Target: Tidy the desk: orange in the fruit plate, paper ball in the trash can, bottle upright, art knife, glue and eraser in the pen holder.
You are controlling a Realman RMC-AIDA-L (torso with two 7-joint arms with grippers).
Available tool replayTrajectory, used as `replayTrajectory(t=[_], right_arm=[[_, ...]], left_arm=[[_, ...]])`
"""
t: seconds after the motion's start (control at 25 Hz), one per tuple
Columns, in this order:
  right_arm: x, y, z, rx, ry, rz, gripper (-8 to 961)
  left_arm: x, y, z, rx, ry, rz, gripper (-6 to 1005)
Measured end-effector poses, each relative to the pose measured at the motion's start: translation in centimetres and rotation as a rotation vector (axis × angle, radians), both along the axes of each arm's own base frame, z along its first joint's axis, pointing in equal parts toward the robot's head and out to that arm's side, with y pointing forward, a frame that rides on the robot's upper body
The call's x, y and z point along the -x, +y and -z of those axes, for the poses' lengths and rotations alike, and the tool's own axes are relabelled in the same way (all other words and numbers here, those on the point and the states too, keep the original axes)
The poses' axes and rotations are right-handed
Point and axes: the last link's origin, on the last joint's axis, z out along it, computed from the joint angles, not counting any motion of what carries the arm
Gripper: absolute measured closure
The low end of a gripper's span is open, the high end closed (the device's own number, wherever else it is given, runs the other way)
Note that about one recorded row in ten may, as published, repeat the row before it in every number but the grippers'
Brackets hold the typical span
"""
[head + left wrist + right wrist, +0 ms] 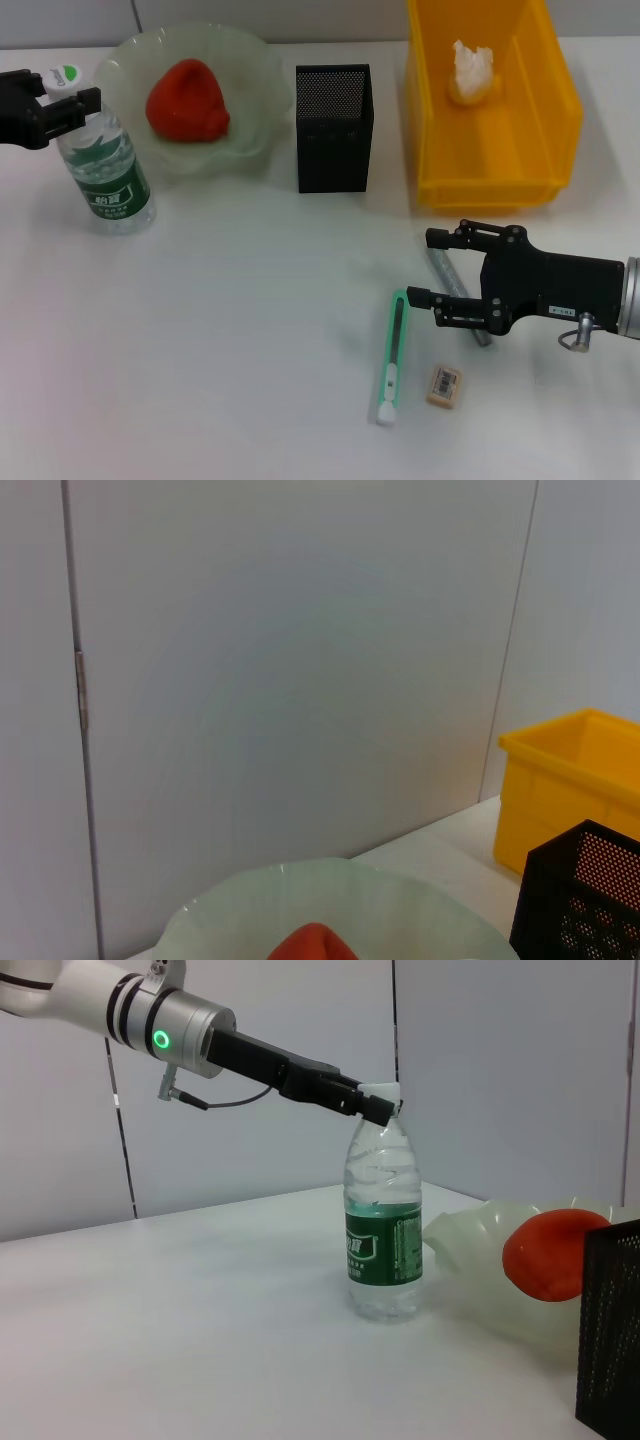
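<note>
Table point(220, 350), white, carried every item. Bin point(492, 150), yellow, stood at the far right with the paper ball point(472, 72) lying inside it. Plate point(250, 110), pale green and wavy-rimmed, sat at the far left and held the orange point(186, 100); the right wrist view showed the same plate point(470, 1235) and orange point(548, 1252) beside the bottle point(384, 1230). Holder point(334, 128), a black mesh box, stood between plate and bin. Bottle point(104, 165) stood upright just left of the plate, its white cap pinched by the left gripper point(68, 100), which reached in from the left edge; the right wrist view confirmed the left gripper point(380, 1105) clamped on the cap. Right gripper point(432, 268) hung low over the near right of the table, fingers point(452, 238) spread apart, straddling the grey glue stick point(448, 280), which lay flat between them. Knife point(392, 356), green, lay flat just left of the right gripper. Eraser point(445, 386), small and tan, lay beside the knife's near end, apart from it.
</note>
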Motion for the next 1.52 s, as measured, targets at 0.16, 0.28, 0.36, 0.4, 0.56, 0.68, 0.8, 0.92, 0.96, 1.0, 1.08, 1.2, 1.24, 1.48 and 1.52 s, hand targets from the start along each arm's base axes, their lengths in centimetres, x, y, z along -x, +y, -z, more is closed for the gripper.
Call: replayTrajectory(t=[0.16,0.28,0.36,0.4,0.56,0.68,0.8,0.92,0.96,1.0,1.08,1.2,1.24,1.48,1.52], right_arm=[[0.0,0.0,0.0,0.0,-0.001,-0.001,201],[0.0,0.0,0.0,0.002,-0.001,0.0,201],[0.0,0.0,0.0,0.002,-0.002,0.0,201],[0.0,0.0,0.0,0.003,-0.002,0.0,201],[0.0,0.0,0.0,0.004,-0.002,0.0,201],[0.0,0.0,0.0,0.004,-0.002,0.0,201],[0.0,0.0,0.0,0.004,-0.002,0.0,200],[0.0,0.0,0.0,0.004,-0.003,0.0,200],[0.0,0.0,0.0,0.004,-0.003,0.0,200],[0.0,0.0,0.0,0.004,-0.002,0.0,200],[-0.1,-0.1,0.0,0.004,-0.002,0.002,200],[-0.1,-0.1,0.0,0.004,-0.002,0.003,200],[-0.1,-0.1,0.0,0.004,-0.003,0.003,200],[-0.2,-0.2,0.0,0.0,-0.002,0.006,201],[-0.2,-0.2,0.0,0.0,-0.002,0.007,201]], left_arm=[[0.0,0.0,0.1,0.002,-0.002,0.0,554],[0.1,0.1,0.2,0.003,-0.006,-0.004,554],[0.1,0.1,0.2,0.001,-0.007,-0.006,554],[0.1,0.1,0.1,0.001,-0.008,-0.007,554],[0.1,0.1,0.0,-0.003,-0.011,-0.007,554],[0.1,0.1,0.0,-0.004,-0.012,-0.006,554],[0.0,0.1,0.0,-0.006,-0.015,-0.005,554],[0.0,0.1,0.0,-0.004,-0.015,-0.004,511],[0.0,0.1,0.1,-0.003,-0.015,-0.003,497],[0.0,0.1,0.1,-0.003,-0.015,-0.003,483],[0.0,0.1,0.1,-0.003,-0.016,-0.003,418],[0.0,0.1,0.0,-0.003,-0.018,-0.001,264],[-0.1,0.1,0.0,-0.003,-0.018,0.0,213],[-1.1,-0.1,-0.8,-0.032,-0.109,0.041,147],[-1.7,-0.3,-1.3,-0.044,-0.158,0.07,147]])
